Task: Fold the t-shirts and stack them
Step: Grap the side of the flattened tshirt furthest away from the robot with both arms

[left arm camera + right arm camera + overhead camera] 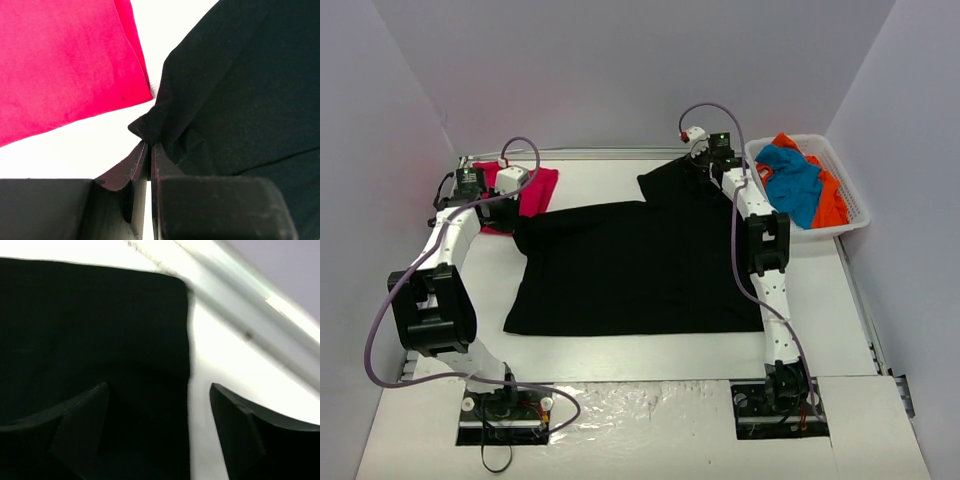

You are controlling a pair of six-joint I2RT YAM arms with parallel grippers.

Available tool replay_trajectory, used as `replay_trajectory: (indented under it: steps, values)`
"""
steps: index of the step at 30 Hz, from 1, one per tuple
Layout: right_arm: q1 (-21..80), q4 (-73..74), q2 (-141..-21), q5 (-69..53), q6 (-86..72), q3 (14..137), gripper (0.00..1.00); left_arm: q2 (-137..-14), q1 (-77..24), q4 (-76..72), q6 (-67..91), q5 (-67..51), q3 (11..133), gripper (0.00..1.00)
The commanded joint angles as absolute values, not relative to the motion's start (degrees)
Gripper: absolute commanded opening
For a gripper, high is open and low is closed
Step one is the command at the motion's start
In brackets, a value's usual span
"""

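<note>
Left gripper (150, 147): only my wrist view shows it pinching the black t-shirt (240, 85).
Right gripper (159, 392): spread, straddling its edge.

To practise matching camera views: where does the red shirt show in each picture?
Top: red shirt, far left.
Left wrist: red shirt, upper left.
Right wrist: not in it.
Landmark: black shirt, seen in all three views.
</note>
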State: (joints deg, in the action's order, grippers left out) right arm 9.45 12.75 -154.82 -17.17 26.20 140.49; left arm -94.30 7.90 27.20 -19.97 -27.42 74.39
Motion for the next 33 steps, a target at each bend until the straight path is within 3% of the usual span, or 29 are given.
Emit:
replay_trajectory:
  steps: [1, 5, 12, 27, 33]
  values:
    - [9.67, 6.51, -157.58, -20.47, 23.74, 147.63, 0.79, -89.47, 8.0, 27.95, -21.53, -27.69, 74.71, 0.02]
    - [10.19, 2.47, -160.83, -21.36, 22.85, 148.89, 0.98, -89.21, 7.91, 28.3, -21.18, -27.16, 74.36, 0.02]
    - [11.25, 1.23, -164.88, -24.25, 18.65, 152.05, 1.0, -88.95, 7.29, 27.95, -21.09, -25.76, 73.04, 0.02]
    - [8.18, 1.32, -168.4, -33.04, 4.93, 156.18, 0.82, -91.67, 6.33, 28.12, -21.53, -25.49, 72.95, 0.02]
    - [6.77, 1.32, -167.61, -37.08, 1.85, 153.72, 0.67, -91.85, 5.98, 28.48, -22.06, -26.19, 73.04, 0.02]
